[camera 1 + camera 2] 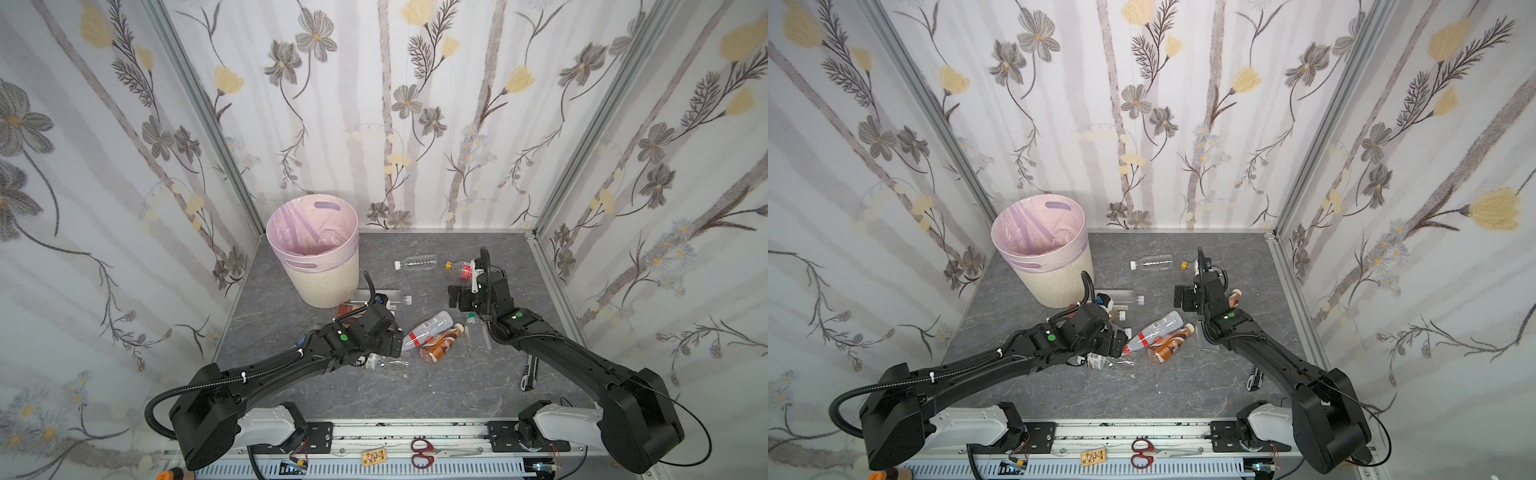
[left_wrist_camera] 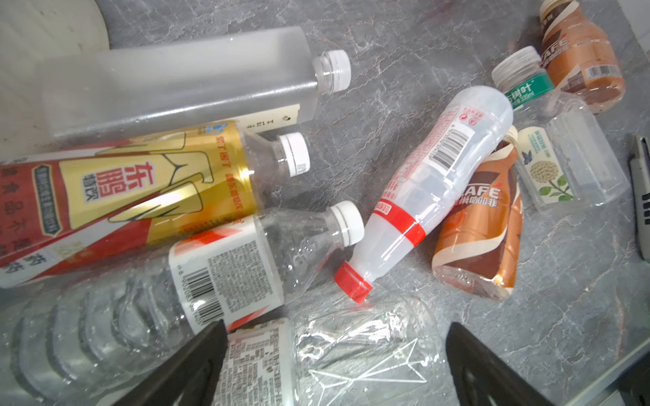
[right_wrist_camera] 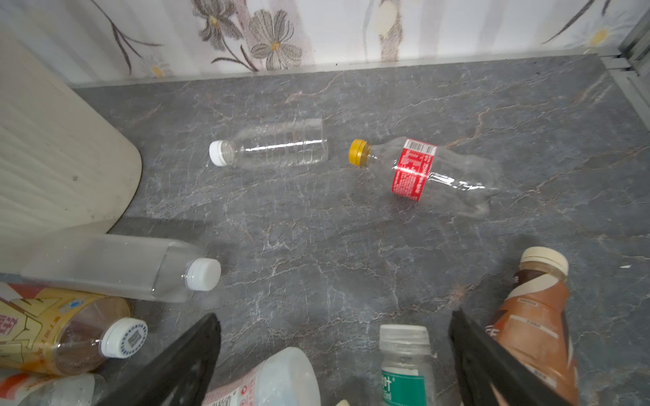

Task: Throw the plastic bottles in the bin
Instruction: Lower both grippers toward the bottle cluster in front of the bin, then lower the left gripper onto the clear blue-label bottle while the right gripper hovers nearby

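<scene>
Round, ribbed cream bin (image 1: pixel 328 286), lined with thin pink film, at the far left of the grey marbled desk (image 1: pixel 436 386). The plastic bottles (image 1: pixel 428 328) in view all lie on the desk. Beside the bin's base are a frosted square-sided bottle (image 2: pixel 183 81) and a gold-and-red labelled bottle (image 2: pixel 140 182). At centre a milky red-capped bottle (image 2: pixel 422 197) touches a brown coffee bottle (image 2: pixel 482 225). Farther back lie a clear ribbed bottle (image 3: pixel 274 147) and a dented yellow-capped bottle (image 3: pixel 422 172). Left fingers (image 2: pixel 197 362) spread wide, empty, over a crinkled clear bottle (image 2: pixel 358 351). Right fingers (image 3: pixel 183 358) spread wide, empty, with a green-banded bottle (image 3: pixel 404 365) seen between them.
</scene>
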